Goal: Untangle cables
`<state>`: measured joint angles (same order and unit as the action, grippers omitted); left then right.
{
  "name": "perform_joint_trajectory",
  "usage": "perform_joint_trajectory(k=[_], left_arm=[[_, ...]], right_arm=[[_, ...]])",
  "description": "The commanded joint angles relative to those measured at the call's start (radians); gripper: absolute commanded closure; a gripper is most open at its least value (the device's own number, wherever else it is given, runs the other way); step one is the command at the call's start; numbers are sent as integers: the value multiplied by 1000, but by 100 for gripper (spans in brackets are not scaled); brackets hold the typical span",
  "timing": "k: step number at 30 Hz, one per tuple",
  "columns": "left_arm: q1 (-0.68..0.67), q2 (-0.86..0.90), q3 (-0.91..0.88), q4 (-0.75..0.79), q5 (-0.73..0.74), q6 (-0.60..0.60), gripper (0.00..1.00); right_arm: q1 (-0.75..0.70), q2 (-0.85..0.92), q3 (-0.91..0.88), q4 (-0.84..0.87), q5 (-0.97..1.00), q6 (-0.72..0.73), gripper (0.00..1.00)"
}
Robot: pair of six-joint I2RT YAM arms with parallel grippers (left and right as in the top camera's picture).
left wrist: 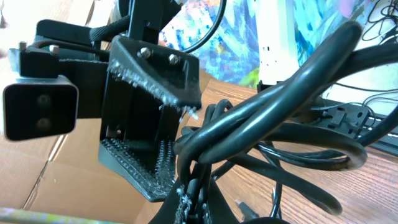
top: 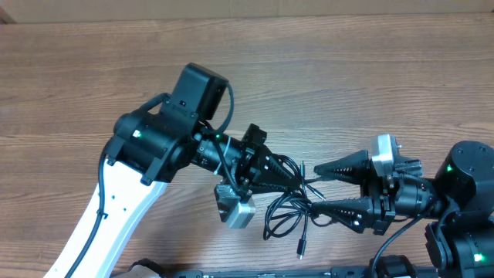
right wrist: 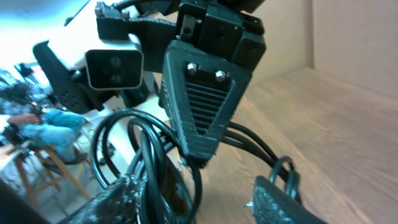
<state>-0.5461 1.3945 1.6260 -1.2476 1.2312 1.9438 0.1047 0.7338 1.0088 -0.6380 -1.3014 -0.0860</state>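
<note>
Black cables (top: 287, 207) sit clamped in our left gripper (top: 297, 179); just right, our right gripper (top: 314, 189) stands open astride them. Pulling apart could tighten the knot.

Black left arm (top: 154, 143), white lower link (top: 93, 224), ribbed triangular fingers (right wrist: 202, 118)

Soft, even light lit the brown wood-grain table (top: 347, 69) overhead with faint shadows, while wrist views showed blurred nearby thin black cables (left wrist: 292, 93) and blown-out brightness between ten and one o'clock.
</note>
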Motion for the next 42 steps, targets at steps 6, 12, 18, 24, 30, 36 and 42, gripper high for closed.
perform_joint_trajectory(k=[6,12,18,24,30,36,42], left_arm=[[-38,37,17,60,51,-7,96],[-38,47,17,153,51,-157,96],[-38,47,17,183,53,-180,96],[-48,47,17,171,49,-179,96],[-70,51,17,172,39,-179,96],[-70,52,17,171,39,-179,96],[-70,52,17,158,40,-179,96]], right_arm=[[-2,-5,7,-1,-60,8,53],[-2,-5,7,-2,-89,7,60],[-2,-5,7,-2,-89,7,72],[-2,-5,7,8,-89,7,74],[-2,-5,7,32,-89,7,66],[-2,-5,7,51,-88,7,72],[-2,-5,7,86,-87,7,95]])
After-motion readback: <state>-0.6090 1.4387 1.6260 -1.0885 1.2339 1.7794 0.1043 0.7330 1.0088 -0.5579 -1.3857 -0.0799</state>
